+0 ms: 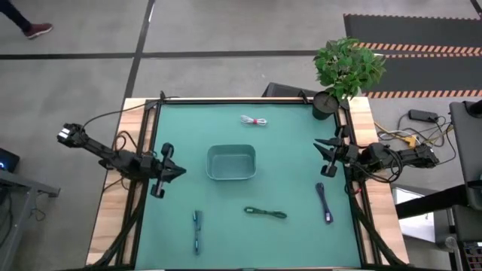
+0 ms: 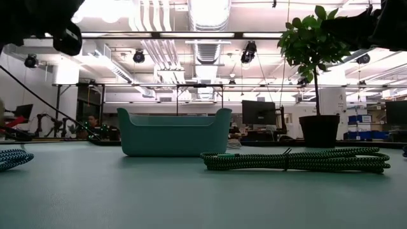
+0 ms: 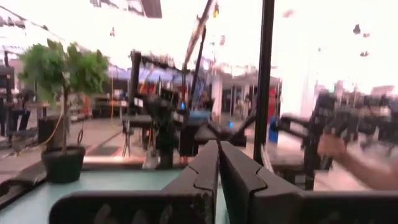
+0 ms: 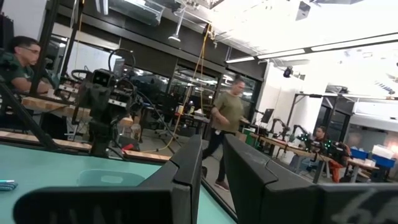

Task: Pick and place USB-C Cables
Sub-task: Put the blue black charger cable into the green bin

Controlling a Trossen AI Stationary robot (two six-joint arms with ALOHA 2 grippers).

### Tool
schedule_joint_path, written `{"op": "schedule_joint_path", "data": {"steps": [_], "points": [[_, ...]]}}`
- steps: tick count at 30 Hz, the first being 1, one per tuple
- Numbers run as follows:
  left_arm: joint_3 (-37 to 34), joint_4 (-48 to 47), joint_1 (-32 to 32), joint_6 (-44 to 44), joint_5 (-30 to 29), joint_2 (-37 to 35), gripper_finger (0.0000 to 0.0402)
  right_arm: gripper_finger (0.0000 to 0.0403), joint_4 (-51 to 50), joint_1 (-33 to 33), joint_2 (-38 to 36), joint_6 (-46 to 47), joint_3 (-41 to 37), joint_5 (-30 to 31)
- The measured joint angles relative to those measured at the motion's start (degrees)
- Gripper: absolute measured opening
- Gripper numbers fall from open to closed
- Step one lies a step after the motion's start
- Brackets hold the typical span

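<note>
USB-C cables lie scattered on my green table around the teal bin point(image 1: 231, 162): white cable point(image 1: 254, 120) beyond it, green cable point(image 1: 265, 213) in front, dark blue cable point(image 1: 324, 202) near my right gripper point(image 1: 328, 149), blue cable point(image 1: 196, 229) front left. My left gripper point(image 1: 169, 172) hovers narrow at the table's left edge; my right one hangs slightly parted, both holding nothing.

Place: I work in a robotics lab.
Ceiling: open ducts point(image 2: 206, 16) and hanging lamps.
Room: other robot arms point(image 4: 102, 99) on benches, monitors point(image 2: 257, 114), people point(image 4: 227, 127) around.
Floor: striped hazard tape point(image 1: 422, 48).
</note>
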Motion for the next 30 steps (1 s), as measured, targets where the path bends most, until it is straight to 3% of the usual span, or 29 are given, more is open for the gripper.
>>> {"op": "schedule_joint_path", "data": {"steps": [5,11,21,30], "points": [[-0.01,6.16,0.02,-2.24,0.08,0.04,0.0,0.0059,0.25,-0.02,-0.02,0.0,-0.02,0.01],[2.36,8.47,0.02,-6.19,-4.74,1.78,0.0,0.0059,0.37,0.0,-0.02,0.36,-0.02,0.02],[12.12,8.4,0.02,-16.94,-15.3,16.49,0.0,0.0059,0.35,0.0,-0.02,1.51,-0.02,0.04],[22.39,7.35,0.02,-26.93,-16.31,29.91,0.0,0.0059,0.35,-0.02,0.0,3.1,-0.02,0.06]]}}
